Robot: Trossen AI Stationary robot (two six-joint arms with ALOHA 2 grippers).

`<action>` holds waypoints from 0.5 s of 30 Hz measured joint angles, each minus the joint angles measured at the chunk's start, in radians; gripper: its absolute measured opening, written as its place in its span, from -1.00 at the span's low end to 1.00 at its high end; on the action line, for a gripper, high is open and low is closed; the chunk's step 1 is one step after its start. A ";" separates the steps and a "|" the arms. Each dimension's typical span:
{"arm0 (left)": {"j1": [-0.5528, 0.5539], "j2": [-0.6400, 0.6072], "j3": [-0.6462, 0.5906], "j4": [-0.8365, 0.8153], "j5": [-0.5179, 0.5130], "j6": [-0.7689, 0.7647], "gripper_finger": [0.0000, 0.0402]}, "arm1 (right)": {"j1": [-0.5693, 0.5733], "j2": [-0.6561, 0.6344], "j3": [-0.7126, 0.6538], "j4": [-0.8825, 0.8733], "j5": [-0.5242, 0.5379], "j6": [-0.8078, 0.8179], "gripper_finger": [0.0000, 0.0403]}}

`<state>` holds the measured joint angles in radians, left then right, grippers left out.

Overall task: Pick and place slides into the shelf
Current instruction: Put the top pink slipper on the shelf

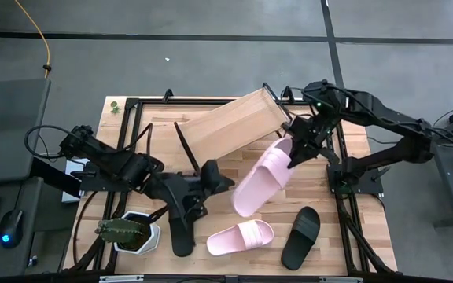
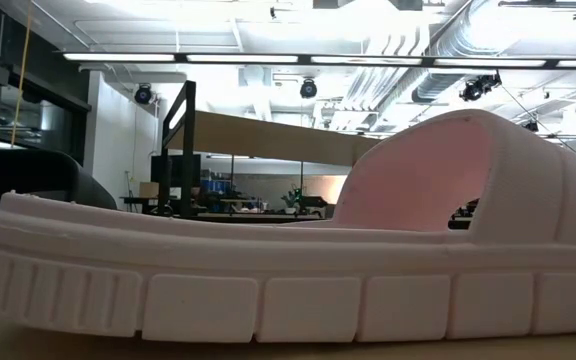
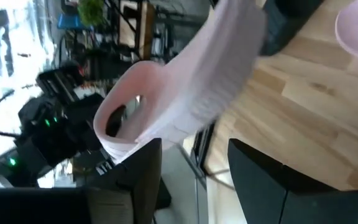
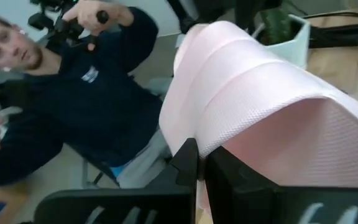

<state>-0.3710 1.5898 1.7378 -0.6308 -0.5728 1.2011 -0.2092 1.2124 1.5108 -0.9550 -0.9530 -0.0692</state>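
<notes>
My right gripper (image 1: 296,151) (image 4: 201,171) is shut on a pale pink slide (image 1: 262,179) (image 4: 253,81), in front of the tilted light-wood shelf (image 1: 230,122). My left gripper (image 1: 217,177) (image 3: 194,180) is open, close to that slide's (image 3: 185,93) free end. A second pink slide (image 1: 240,236) (image 2: 288,270) lies sole-down on the table near the front edge. One black slide (image 1: 301,236) lies to its right, and another black slide (image 1: 181,234) lies to its left, partly under the left arm. My right gripper pinches the pink slide's strap at its edge (image 4: 194,134) between the two fingers, which come from the table's right side and slant downward. The slide hangs tilted from the hold, its free end (image 1: 244,206) well above the table.
A potted cactus in a white pot (image 1: 128,232) stands at the table's near left corner. Black metal frame bars (image 1: 344,157) run along the table's edges. The shelf's black frame end (image 2: 178,130) rises behind the near pink slide. A person (image 4: 73,93) sits beyond the table.
</notes>
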 joint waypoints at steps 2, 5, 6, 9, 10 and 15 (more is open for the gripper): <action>-0.012 0.000 0.000 0.003 0.005 0.001 -0.14 | 0.016 0.011 0.000 0.003 0.001 -0.017 -1.00; -0.023 0.000 0.000 0.003 0.011 -0.001 -0.14 | 0.032 0.026 0.000 0.016 0.002 -0.026 -1.00; -0.025 0.000 0.000 0.002 0.018 -0.004 -0.14 | 0.035 0.030 0.000 0.025 0.002 -0.026 -1.00; -0.025 0.006 0.000 0.009 0.049 -0.014 -0.14 | 0.036 0.035 -0.001 0.051 0.002 -0.026 -1.00; -0.024 0.008 0.000 0.012 0.053 -0.019 -0.14 | 0.035 0.036 -0.001 0.058 0.002 -0.028 -1.00; -0.024 0.029 0.002 0.018 0.066 -0.027 -0.14 | 0.035 0.039 -0.001 0.084 0.002 -0.029 -1.00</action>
<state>-0.3946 1.6187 1.7394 -0.6128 -0.5068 1.1740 -0.1738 1.2510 1.5101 -0.8708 -0.9512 -0.0982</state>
